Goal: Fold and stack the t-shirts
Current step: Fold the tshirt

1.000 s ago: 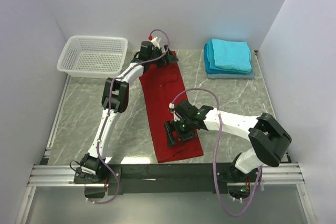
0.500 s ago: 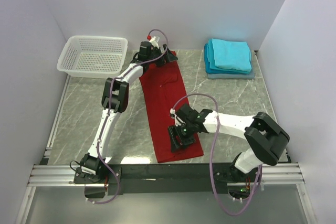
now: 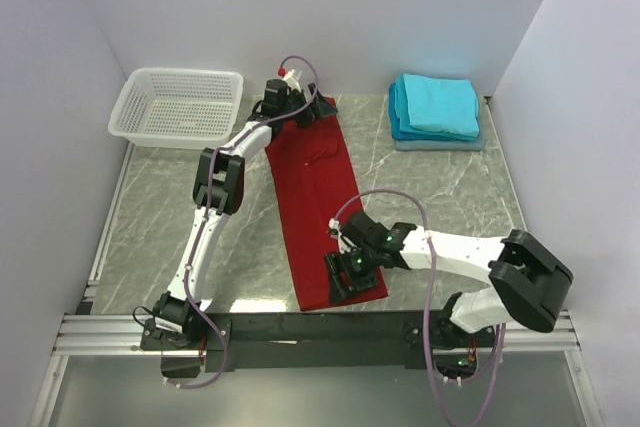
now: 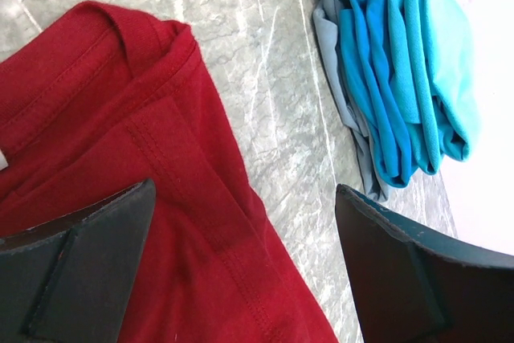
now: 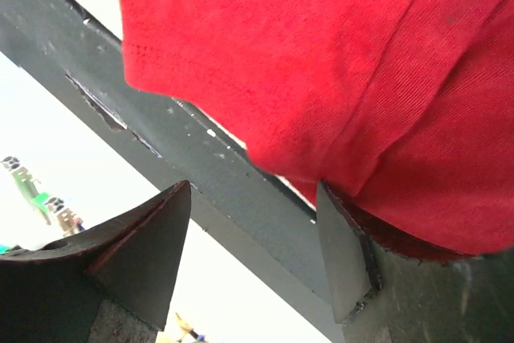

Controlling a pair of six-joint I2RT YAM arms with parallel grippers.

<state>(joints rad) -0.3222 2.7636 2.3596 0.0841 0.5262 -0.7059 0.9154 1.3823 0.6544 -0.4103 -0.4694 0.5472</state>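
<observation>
A deep red t-shirt (image 3: 315, 187) lies as a long narrow strip down the middle of the marble table. My left gripper (image 3: 303, 112) is open over its far end; in the left wrist view (image 4: 245, 263) the red cloth (image 4: 120, 118) and its seam lie between the spread jaws. My right gripper (image 3: 343, 275) is open at the shirt's near end; in the right wrist view (image 5: 253, 238) the red hem (image 5: 321, 54) hangs above the jaws and rests against one finger. A folded turquoise stack (image 3: 437, 105) sits at the back right and also shows in the left wrist view (image 4: 409, 62).
A white mesh basket (image 3: 178, 105) stands at the back left. The dark rail (image 3: 300, 327) runs along the table's near edge, right below the right gripper (image 5: 201, 166). White walls close in the table on three sides.
My right gripper has moved along the red shirt toward its near end by the rail. The left gripper and the shirt have stayed where they were.
</observation>
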